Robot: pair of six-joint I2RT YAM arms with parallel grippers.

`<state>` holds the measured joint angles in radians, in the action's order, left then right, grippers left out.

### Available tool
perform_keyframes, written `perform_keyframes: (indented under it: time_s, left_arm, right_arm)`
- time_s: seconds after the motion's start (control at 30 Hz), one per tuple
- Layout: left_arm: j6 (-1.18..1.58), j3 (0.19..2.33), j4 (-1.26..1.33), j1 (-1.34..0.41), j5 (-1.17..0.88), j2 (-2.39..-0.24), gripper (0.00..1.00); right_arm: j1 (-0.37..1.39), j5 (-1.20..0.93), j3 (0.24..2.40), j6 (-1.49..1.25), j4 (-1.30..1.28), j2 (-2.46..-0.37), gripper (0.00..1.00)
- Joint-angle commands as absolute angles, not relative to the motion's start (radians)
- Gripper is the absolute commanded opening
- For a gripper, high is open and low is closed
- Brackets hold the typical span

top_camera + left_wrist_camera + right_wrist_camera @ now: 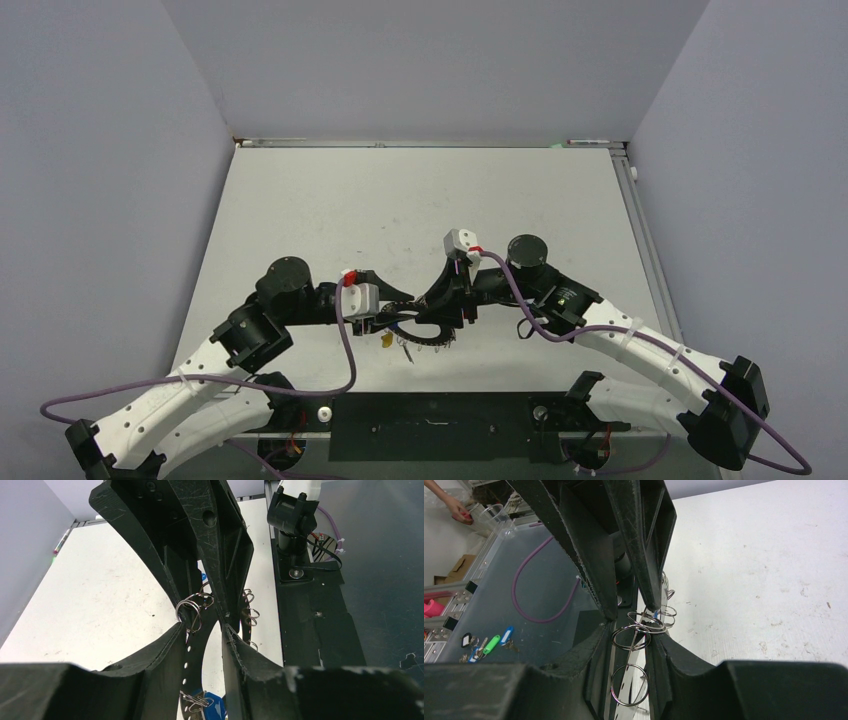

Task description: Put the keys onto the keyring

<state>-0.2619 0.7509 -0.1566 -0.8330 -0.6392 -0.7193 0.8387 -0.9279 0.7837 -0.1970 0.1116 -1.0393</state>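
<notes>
From above, the left claw (pixel 388 318) and right claw (pixel 447 308) meet nose to nose around the middle of the desk, a little toward its near edge. The keyring (pixel 428 338) curves between and just under them. A yellow tag (pixel 385 341) and a key (pixel 408 352) sit beside its left end.

In the left wrist view, the left claw's fingers (pixel 165 655) stand a narrow gap apart. The keyring's perforated band runs up that gap against the left finger, with small rings (pixel 192 611) at the tips. A blue tag (pixel 214 703) shows lower down. I cannot tell whether the claw pinches anything.

In the right wrist view, the right claw's fingers (pixel 664 655) are likewise narrowly apart, with rings between them. I cannot tell whether it has a grip.
</notes>
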Motion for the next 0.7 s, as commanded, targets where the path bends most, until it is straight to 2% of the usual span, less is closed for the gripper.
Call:
perform_keyframes:
  time_s: [0.0, 0.37, 0.67]
  left_arm:
    - [-0.247, 0.784, -0.090, -0.856, -0.624, -0.738, 0.27]
    - [-0.259, 0.779, -0.059, -0.877, -0.590, -0.762, 0.21]
    - [-0.273, 0.776, -0.049, -0.893, -0.526, -0.781, 0.10]
  right_arm:
    - [0.848, -0.929, 0.796, -0.183, 0.182, -1.014, 0.05]
    - [0.864, -0.933, 0.801, -0.175, 0.175, -1.018, 0.05]
    - [0.879, -0.937, 0.807, -0.168, 0.164, -1.028, 0.05]
